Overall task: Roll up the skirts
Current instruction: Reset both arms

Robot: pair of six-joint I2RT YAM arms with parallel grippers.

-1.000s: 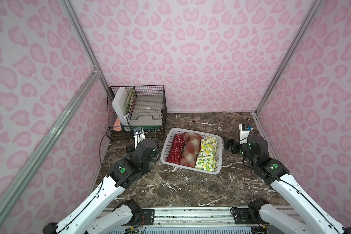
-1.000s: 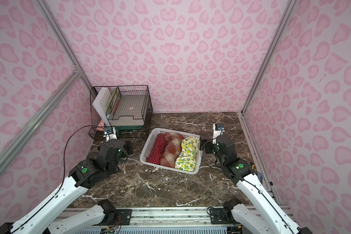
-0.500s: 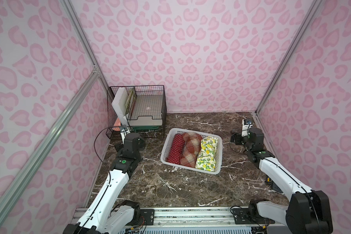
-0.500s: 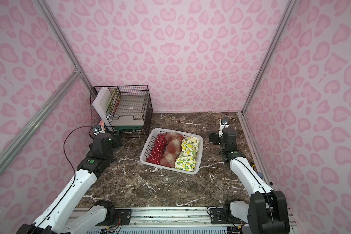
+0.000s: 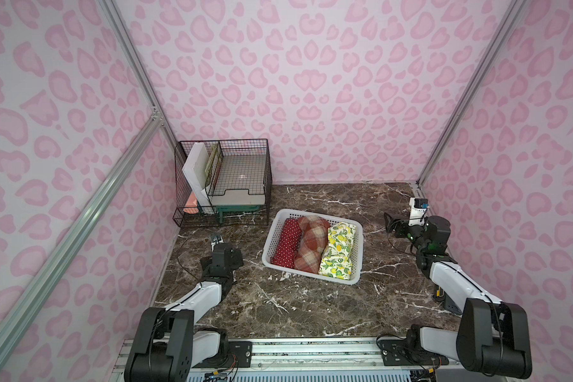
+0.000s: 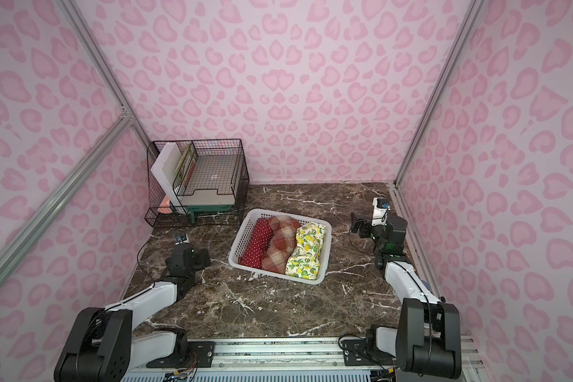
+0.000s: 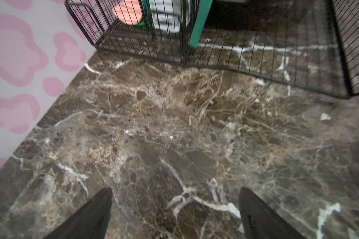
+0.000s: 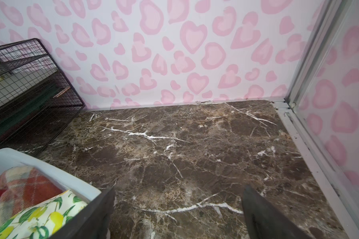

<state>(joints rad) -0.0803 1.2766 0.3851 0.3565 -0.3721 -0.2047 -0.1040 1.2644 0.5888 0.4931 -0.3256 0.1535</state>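
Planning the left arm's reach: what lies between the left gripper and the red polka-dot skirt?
From the left gripper: bare marble tabletop, then the white basket wall around the red polka-dot skirt, in both top views.

Table top (image 5: 311,297): brown marble-look slab, white veins, smooth, faint sheen.
Basket (image 5: 270,241): white plastic, perforated walls, smooth, semi-gloss.
Polka-dot skirt (image 5: 286,246): red cloth with white dots, matt.
Plaid skirt (image 5: 310,246): rust and beige cloth, soft, slightly fuzzy, matt.
Lemon-print skirt (image 5: 339,248): cream printed cloth, matt, creased.
Wire rack (image 5: 242,147): black coated metal wire, thin grid.
Walls (image 5: 311,82): pink printed sheet, matt.
Frame rails (image 5: 80,225): bare aluminium, satin.
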